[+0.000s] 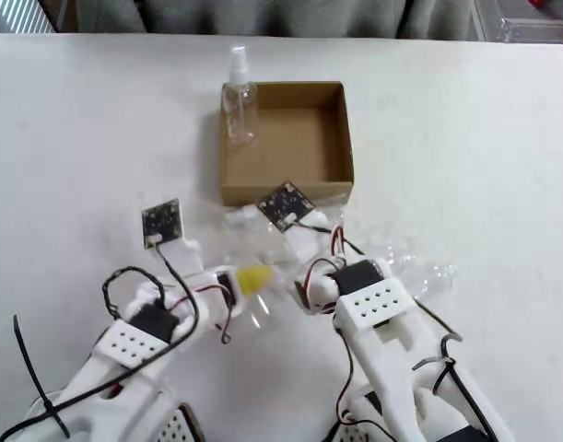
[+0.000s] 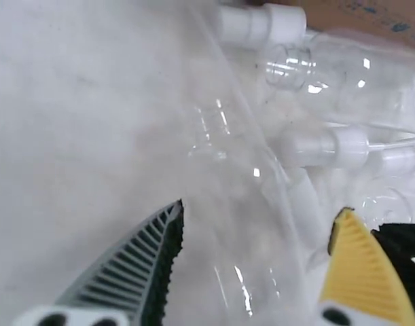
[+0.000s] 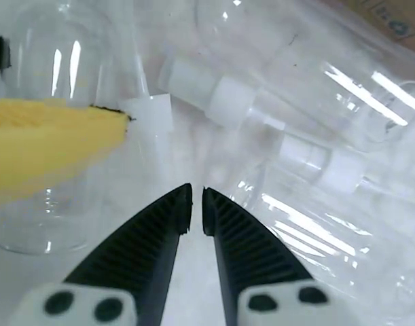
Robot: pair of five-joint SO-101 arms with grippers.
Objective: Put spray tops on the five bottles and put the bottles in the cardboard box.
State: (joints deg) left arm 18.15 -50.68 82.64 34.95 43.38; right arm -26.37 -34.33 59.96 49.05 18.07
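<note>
One bottle [image 1: 238, 103] with a spray top already on it stands at the upper left corner of the box [image 1: 329, 138], which sits open in the upper middle of the high view. I cannot tell whether this bottle's base is inside the box wall or just outside it.

The loose bottles [image 1: 421, 273] lie on their sides in a clear heap just below the box front, spreading from the centre of the frame toward the right. Among them lie separate spray tops [image 3: 208, 92], white, some touching the bottle necks.

The left gripper [image 2: 260, 208] comes in from the lower left of the high view and is spread wide, its grey finger and yellow finger [image 1: 253, 279] well apart. A clear bottle [image 2: 261, 224] lies in the gap between them; contact with either finger cannot be told.

The right gripper [image 3: 197, 210] comes in from the lower right, its two black fingers pressed almost together with nothing between them, tips just beside a spray top.

All of it rests on a white table [image 1: 87, 138].
</note>
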